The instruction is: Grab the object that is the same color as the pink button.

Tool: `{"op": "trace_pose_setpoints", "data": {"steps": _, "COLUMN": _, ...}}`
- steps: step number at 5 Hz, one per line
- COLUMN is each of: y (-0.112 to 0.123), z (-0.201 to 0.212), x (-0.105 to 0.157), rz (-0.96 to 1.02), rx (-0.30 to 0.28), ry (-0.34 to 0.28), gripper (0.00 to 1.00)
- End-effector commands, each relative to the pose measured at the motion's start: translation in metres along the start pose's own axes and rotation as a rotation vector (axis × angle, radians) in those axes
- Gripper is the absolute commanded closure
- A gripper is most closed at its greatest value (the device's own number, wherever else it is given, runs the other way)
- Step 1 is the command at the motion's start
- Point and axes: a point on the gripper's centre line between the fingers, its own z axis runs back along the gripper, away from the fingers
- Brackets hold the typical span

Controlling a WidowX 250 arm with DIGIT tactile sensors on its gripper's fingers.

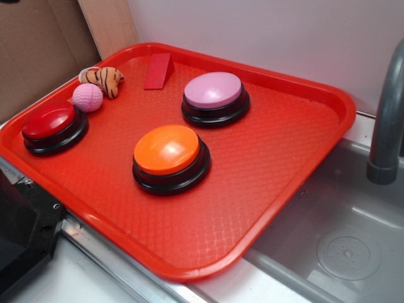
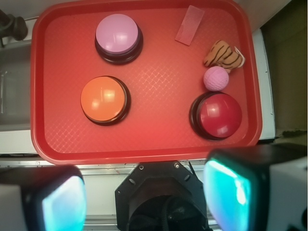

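Observation:
The object, a small pink dimpled ball (image 1: 87,97) (image 2: 216,78), lies on the red tray (image 1: 297,145) (image 2: 159,96). It sits between a plush tiger and a red button, close to both. The pink button (image 1: 214,93) (image 2: 117,34), a lilac dome on a black base, stands across the tray from the ball. My gripper (image 2: 144,195) hovers high above the tray's near edge, well short of the ball. It is open, with its cyan pads (image 2: 62,204) far apart and nothing between them. The exterior view does not show the gripper.
On the tray are also a red button (image 1: 53,126) (image 2: 219,114), an orange button (image 1: 169,156) (image 2: 103,99), an orange-striped plush tiger (image 1: 104,78) (image 2: 224,55) and a red wedge (image 1: 158,71) (image 2: 189,25). A sink (image 1: 341,240) with a grey faucet (image 1: 386,126) lies beside the tray. The robot's black base (image 2: 163,197) is below the gripper.

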Motion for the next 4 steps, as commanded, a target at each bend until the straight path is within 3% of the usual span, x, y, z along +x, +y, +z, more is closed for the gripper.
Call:
{"op": "trace_pose_setpoints", "data": {"steps": 1, "y": 0.0, "z": 0.0, "x": 0.0, "rz": 0.0, "rx": 0.0, "ry": 0.0, "gripper": 0.0}}
{"op": "trace_pose_setpoints", "data": {"steps": 2, "y": 0.008, "z": -0.017, "x": 0.007, "rz": -0.02, "rx": -0.007, "ry": -0.004, "gripper": 0.0}}
{"op": "trace_pose_setpoints", "data": {"steps": 4, "y": 0.044, "z": -0.096, "x": 0.045, "rz": -0.144, "rx": 0.012, "ry": -0.03, "gripper": 0.0}}
